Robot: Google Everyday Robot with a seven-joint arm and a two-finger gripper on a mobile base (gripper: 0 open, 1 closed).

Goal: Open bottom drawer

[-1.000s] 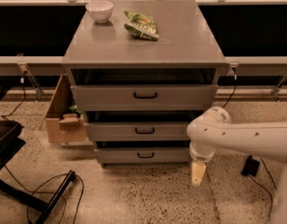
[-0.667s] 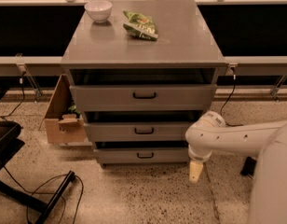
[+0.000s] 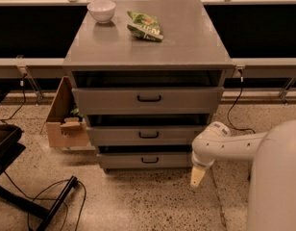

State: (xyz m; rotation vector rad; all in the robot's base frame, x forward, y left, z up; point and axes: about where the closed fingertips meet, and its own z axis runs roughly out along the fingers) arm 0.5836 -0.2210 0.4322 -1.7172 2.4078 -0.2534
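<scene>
The bottom drawer (image 3: 149, 160) is the lowest of three grey drawers in a grey cabinet. It has a small black bar handle (image 3: 149, 160) and its front stands a little out from the frame. The middle drawer (image 3: 148, 134) and the top drawer (image 3: 148, 99) sit above it. My gripper (image 3: 196, 177) hangs at the end of the white arm (image 3: 234, 143), low over the floor, just right of the bottom drawer's right end and clear of the handle.
A white bowl (image 3: 101, 9) and a green snack bag (image 3: 145, 26) lie on the cabinet top (image 3: 186, 37). An open cardboard box (image 3: 66, 119) stands left of the cabinet. Black cables and a black stand (image 3: 47, 201) lie on the speckled floor at the lower left.
The arm has drawn slightly left toward the cabinet, and the gripper sits closer to the bottom drawer's right end. The drawers have not moved.
</scene>
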